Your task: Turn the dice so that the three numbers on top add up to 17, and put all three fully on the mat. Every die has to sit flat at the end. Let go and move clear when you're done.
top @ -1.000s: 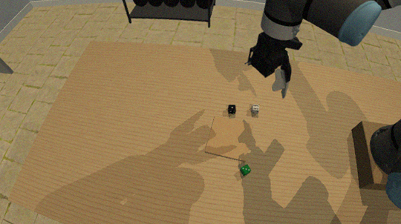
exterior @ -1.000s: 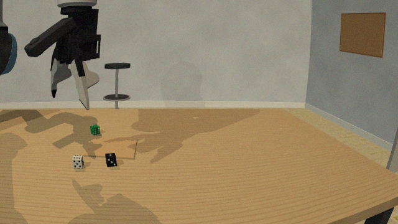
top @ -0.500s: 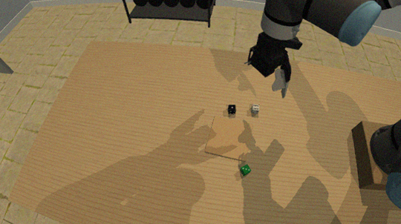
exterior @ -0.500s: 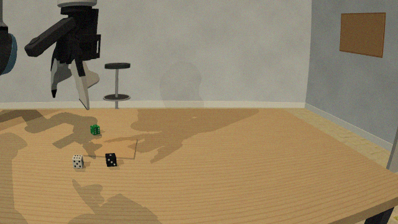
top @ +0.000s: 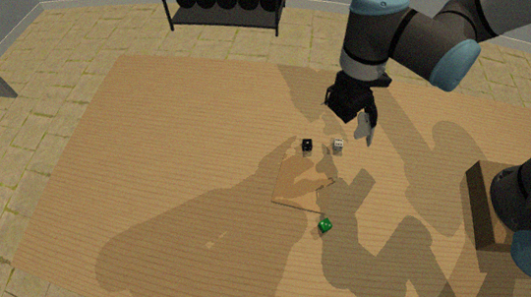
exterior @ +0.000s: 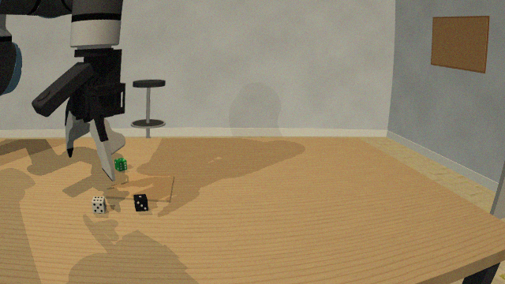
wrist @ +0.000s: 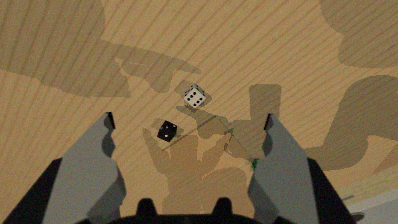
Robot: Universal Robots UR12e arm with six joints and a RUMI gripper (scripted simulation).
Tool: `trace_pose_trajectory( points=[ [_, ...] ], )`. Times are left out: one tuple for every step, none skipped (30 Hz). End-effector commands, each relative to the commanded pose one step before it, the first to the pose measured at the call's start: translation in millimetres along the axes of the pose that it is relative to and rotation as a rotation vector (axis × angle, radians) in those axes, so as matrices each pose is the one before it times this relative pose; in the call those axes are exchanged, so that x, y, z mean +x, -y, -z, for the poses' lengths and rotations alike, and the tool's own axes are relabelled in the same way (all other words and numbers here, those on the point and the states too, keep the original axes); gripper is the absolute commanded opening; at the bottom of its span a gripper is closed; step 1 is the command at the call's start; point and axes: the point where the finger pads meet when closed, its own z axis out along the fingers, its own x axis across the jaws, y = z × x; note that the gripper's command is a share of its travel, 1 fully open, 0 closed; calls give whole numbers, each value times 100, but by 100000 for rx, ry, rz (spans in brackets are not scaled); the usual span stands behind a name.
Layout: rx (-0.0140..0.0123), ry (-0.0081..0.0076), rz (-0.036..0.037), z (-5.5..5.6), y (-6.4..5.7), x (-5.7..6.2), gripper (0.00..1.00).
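The gripper hangs above the table with its fingers spread fully and nothing between them. The white die and the black die lie just off the far edge of the thin mat; the green die lies off its opposite corner. To pick a die cleanly, centre the jaws over it, square them to two opposite faces, and descend vertically before closing, keeping clear of the neighbouring die.

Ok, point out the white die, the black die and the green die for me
white die point(top: 338, 144), top view, its upper face
black die point(top: 307, 145), top view, its upper face
green die point(top: 324, 225), top view, its upper face
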Motion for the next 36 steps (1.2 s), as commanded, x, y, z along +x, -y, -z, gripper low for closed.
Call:
trace_pose_trajectory(
  points=[
    [-145, 1350, 31, -2674, -233, -638, 100],
    [0, 0, 0, 0, 0, 0, 100],
    [0, 0, 0, -356, -7, -5, 100],
    [0, 0, 0, -279, -5, -3, 100],
    [0, 0, 0, -203, -4, -3, 100],
    [0, 0, 0, -134, -3, -1, 100],
    [0, 0, 0, -75, -1, -1, 100],
    [0, 0, 0, -30, -1, 0, 100],
    [0, 0, 0, -5, 0, 0, 100],
    [0, 0, 0, 0, 0, 0, 100],
    [0, 0, 0, 0, 0, 0, 100],
    [0, 0, 0, 0, 0, 0, 100],
    [0, 0, 0, 0, 0, 0, 100],
    [0, 0, 0, 0, 0, 0, 100],
    [0, 0, 0, 0, 0, 0, 100],
    [0, 0, 0, 0, 0, 0, 100],
    [0, 0, 0, 0, 0, 0, 100],
    [0, 0, 0, 0, 0, 0, 100],
    [0, 0, 0, 0, 0, 0, 100],
    [0, 0, 0, 0, 0, 0, 100],
    [0, 0, 0, 0, 0, 0, 100],
    [0, 0, 0, 0, 0, 0, 100],
    [0, 0, 0, 0, 0, 0, 100],
    [0, 0, 0, 0, 0, 0, 100],
    [0, 0, 0, 0, 0, 0, 100],
    [0, 0, 0, 0, 0, 0, 100],
    [0, 0, 0, 0, 0, 0, 100],
    [0, 0, 0, 0, 0, 0, 100],
    [0, 0, 0, 0, 0, 0, 100],
    [0, 0, 0, 0, 0, 0, 100],
    [0, 0, 0, 0, 0, 0, 100],
    [0, 0, 0, 0, 0, 0, 100],
    [0, 0, 0, 0, 0, 0, 100],
    [0, 0, 0, 0, 0, 0, 100],
    [0, 0, 0, 0, 0, 0, 100],
    [0, 0, 0, 0, 0, 0, 100]
  ],
)
